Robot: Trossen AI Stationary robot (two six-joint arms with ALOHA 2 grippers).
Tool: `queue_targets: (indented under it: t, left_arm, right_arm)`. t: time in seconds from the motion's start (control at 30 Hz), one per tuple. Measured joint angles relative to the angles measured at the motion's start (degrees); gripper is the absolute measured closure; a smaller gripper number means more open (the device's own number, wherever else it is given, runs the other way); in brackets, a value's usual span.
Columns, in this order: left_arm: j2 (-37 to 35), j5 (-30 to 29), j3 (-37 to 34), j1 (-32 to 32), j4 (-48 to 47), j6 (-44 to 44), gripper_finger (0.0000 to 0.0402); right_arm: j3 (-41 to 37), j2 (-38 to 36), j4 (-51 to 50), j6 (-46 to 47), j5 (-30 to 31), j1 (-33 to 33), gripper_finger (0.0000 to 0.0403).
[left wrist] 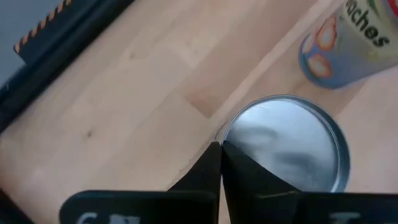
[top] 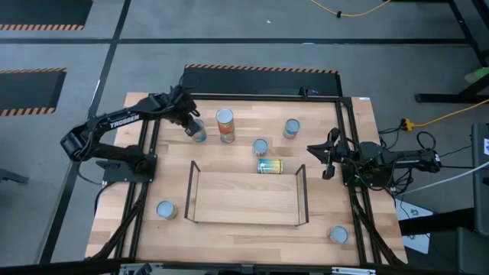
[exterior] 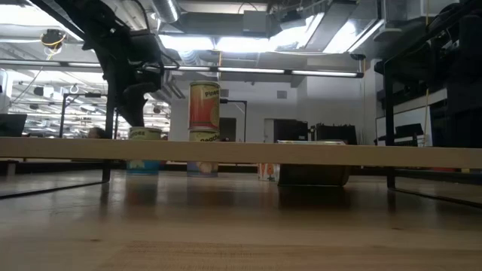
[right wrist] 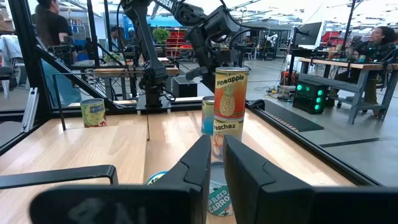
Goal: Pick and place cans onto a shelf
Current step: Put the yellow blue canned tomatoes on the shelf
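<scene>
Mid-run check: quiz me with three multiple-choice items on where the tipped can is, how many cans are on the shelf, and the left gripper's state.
1. Where does the tipped can lie?
A. On the shelf board
B. On the table, just outside the shelf's long edge
C. On top of another can

2. How many cans are on the shelf?
A. None
B. Two
C. Four

3. The left gripper is:
A. Wide open
B. Shut
C. Out of view

Answers:
1 B: the tipped can lies on the table, beside the shelf.
2 A: the board is bare.
3 B: the left gripper has its fingers pressed together at the rim of a silver-topped can.
</scene>
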Motion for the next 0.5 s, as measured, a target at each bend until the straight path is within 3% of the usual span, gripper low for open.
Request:
queue_targets:
  t: [0.5]
  left_arm:
    - [-11.35, 1.99, 0.02, -2.07, -4.61, -9.55, 0.0401]
  right_arm:
    - [0.00, 0.01, -0.01, 0.00, 0.00, 0.00, 0.0354]
